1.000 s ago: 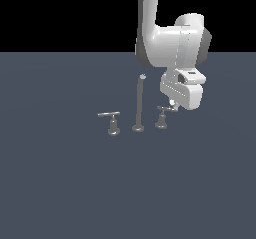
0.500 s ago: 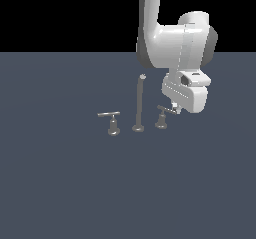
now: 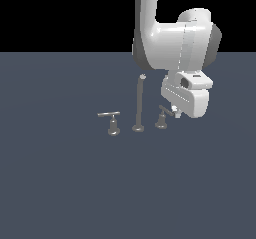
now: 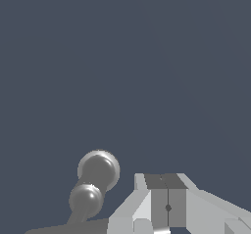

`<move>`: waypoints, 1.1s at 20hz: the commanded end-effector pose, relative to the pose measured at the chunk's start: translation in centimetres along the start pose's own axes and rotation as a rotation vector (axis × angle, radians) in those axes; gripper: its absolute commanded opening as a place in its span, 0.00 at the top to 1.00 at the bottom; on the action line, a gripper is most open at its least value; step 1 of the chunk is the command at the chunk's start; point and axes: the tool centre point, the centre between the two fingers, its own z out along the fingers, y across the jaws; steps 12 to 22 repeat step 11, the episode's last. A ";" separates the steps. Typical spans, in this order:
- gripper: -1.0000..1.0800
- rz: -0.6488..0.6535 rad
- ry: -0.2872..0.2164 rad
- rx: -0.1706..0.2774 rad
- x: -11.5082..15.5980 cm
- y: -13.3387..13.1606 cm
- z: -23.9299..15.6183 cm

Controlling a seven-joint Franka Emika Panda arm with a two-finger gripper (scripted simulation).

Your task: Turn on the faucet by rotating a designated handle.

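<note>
The faucet's tall thin spout (image 3: 139,103) stands upright on the dark floor. The handle (image 3: 162,119), a short lever bar on a stubby post, is just to the exterior view's right of the spout. My gripper (image 3: 175,115) hangs under the white wrist, its tips right at the outer end of the lever bar. In the wrist view the fingers (image 4: 157,201) are pressed together with nothing between them, and the handle (image 4: 93,184) shows from above beside them. I cannot tell whether the tips touch the lever.
A second handle (image 3: 113,123) with a longer lever and a bulbous base stands to the exterior view's left of the spout. The bulky white arm (image 3: 175,43) hangs above the handle. Flat dark grey floor (image 3: 75,183) lies all around.
The wrist has shifted slightly toward the exterior view's right and a little lower. The handle's lever has turned slightly.
</note>
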 end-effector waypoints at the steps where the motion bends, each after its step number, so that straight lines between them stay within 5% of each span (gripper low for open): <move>1: 1.00 0.000 0.000 0.000 0.0 0.0 0.0; 10: 1.00 -0.016 -0.008 -0.004 -5.6 -0.9 -0.1; 22: 1.00 -0.016 -0.008 -0.004 -5.6 -0.9 -0.1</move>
